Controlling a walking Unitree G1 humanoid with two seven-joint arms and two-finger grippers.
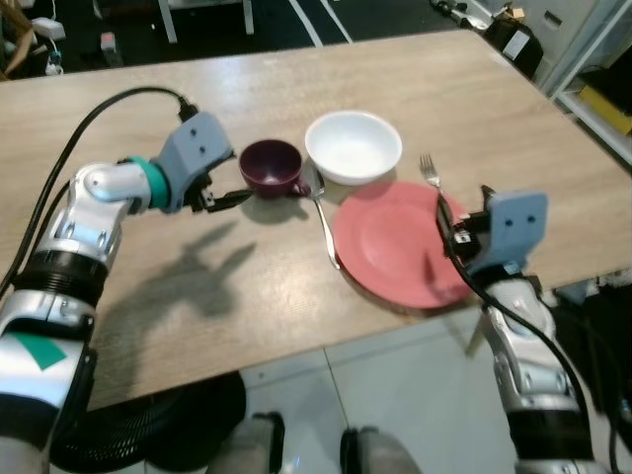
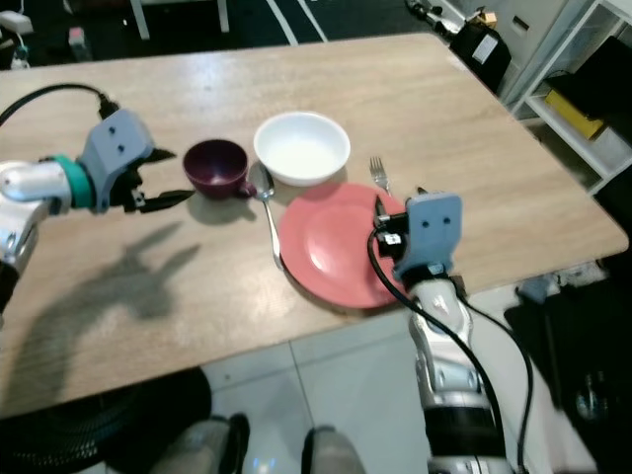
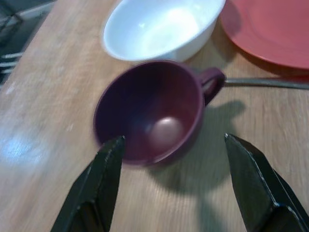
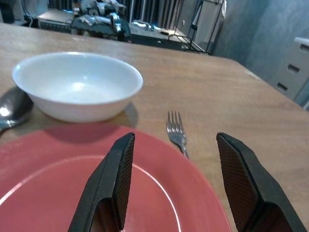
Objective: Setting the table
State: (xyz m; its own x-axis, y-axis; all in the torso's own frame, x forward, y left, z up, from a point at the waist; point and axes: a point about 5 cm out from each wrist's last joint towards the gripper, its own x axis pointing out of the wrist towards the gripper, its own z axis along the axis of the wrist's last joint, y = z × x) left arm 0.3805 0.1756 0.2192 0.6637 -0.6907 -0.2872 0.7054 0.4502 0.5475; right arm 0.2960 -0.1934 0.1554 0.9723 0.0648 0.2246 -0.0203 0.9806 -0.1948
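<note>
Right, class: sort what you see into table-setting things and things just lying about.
Table-setting: plate, bowl, mug, spoon, fork.

Lying about: shelving, clutter on the floor beyond the table.

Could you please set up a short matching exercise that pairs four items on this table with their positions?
Things:
1. cup
2. bowl
3. spoon
4. fork

Places:
A. along the red plate's right edge
B. between the cup and the plate
C. just ahead of the open left hand
D. beyond the plate, right of the cup

Pairs: 1-C, 2-D, 3-B, 4-A
</note>
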